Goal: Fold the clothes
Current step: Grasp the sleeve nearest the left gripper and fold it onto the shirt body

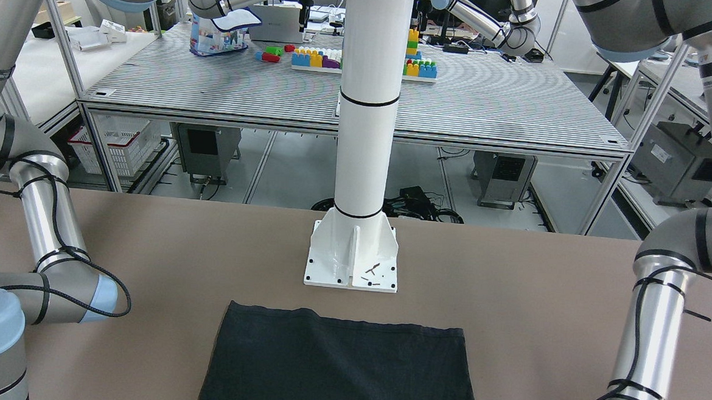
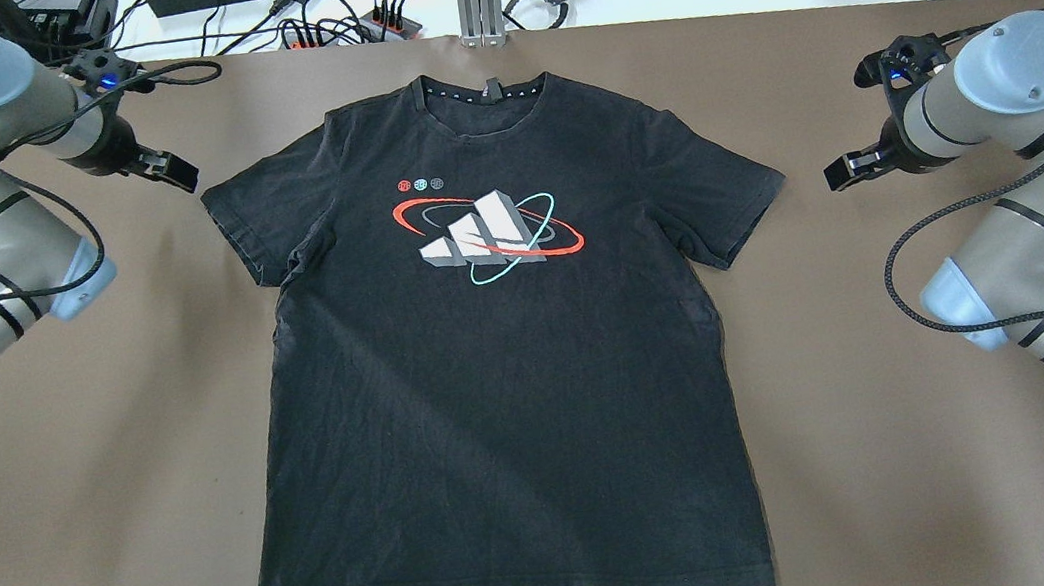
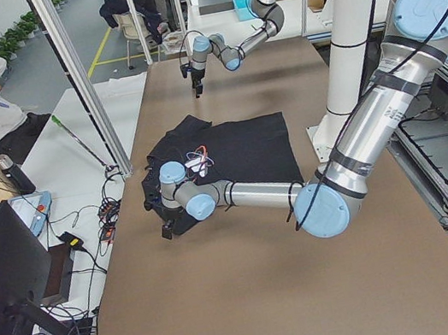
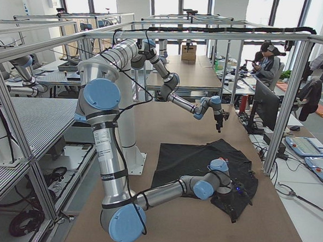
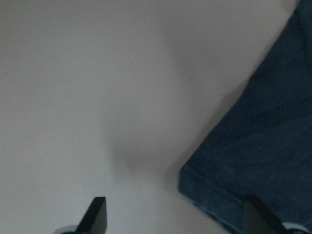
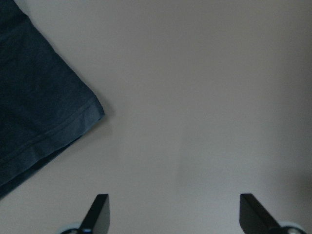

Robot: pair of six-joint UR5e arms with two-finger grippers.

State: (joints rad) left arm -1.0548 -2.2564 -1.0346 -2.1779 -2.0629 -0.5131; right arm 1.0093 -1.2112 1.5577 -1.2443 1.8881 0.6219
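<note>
Nearest, close to the hem of the black T-shirt (image 2: pixel 494 387), a white base plate (image 1: pixel 352 273) bolted to the brown surface (image 2: pixel 112 549). Spread flat and print-side up on that surface, unfolded, both sleeves out, collar at the far end. Beside the sleeve on the robot's left, left hand (image 2: pixel 168 170), fingers wide apart, sleeve corner showing between them, nothing gripped. Just off the opposite sleeve, right hand (image 2: pixel 844 170), likewise agape and empty. Beyond the collar, cables (image 2: pixel 345 24).

We see the black garment (image 3: pixel 239 152) spread on the brown table (image 3: pixel 256 301), left gripper (image 3: pixel 166 229) at its eight o'clock edge, right gripper (image 3: pixel 197 91) hovering at its twelve o'clock
</note>
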